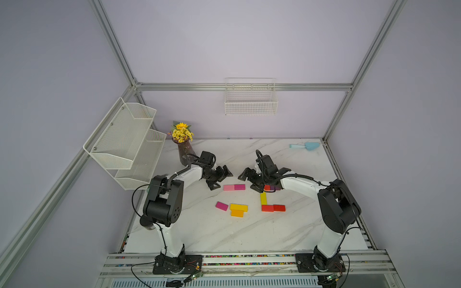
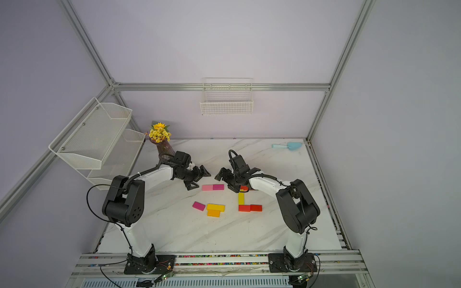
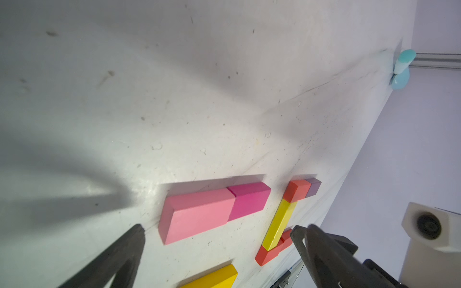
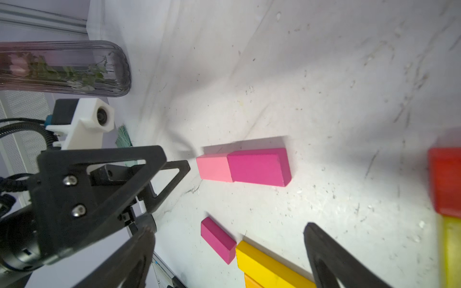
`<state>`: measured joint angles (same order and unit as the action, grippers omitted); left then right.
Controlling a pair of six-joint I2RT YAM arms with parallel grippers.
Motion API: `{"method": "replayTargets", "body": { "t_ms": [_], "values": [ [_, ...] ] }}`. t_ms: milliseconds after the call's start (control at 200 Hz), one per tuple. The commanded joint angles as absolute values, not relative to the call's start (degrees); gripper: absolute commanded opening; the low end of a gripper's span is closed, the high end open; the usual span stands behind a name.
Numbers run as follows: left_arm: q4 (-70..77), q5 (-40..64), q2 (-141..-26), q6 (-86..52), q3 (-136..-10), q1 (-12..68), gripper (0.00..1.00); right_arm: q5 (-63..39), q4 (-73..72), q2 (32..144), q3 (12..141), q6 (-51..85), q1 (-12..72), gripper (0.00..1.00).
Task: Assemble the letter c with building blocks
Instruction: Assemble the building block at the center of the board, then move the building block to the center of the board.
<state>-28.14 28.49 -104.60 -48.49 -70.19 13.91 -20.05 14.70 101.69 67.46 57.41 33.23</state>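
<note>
We count ten building blocks (image 1: 238, 207), three red, flat on the table (image 1: 224, 237) centre; the slim yellow block (image 1: 263, 198) runs near-far, the pink-magenta pair (image 1: 234, 187) left-right; left gripper (image 1: 222, 180) and right gripper (image 1: 249, 182) gape empty.

The left gripper (image 2: 199, 179) and right gripper (image 2: 226, 182) face each other above the tabletop (image 2: 224, 234), jaws spread wide and holding nothing. Between them, a light pink block (image 2: 207, 187) lies end to end with a magenta block (image 2: 218, 187). Nearer the front, a yellow block (image 2: 215, 207) touches an orange block (image 2: 213, 213).
</note>
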Motion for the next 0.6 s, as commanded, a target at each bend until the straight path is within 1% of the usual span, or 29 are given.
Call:
{"method": "replayTargets", "body": {
  "t_ms": [0,380,595],
  "values": [
    [-29.64,28.65,-99.37,-45.67,-70.58,12.11,1.0,-19.95,18.31,98.19,64.99,55.54,35.08,0.95],
    [-33.22,27.56,-92.66,-44.29,-63.6,7.4,1.0,-19.55,23.21,92.29,57.39,54.43,44.0,0.93],
    [-35.42,25.15,-87.57,-45.89,-59.67,6.9,1.0,-21.6,20.85,93.97,54.68,55.76,46.67,0.85]
  ]
}}
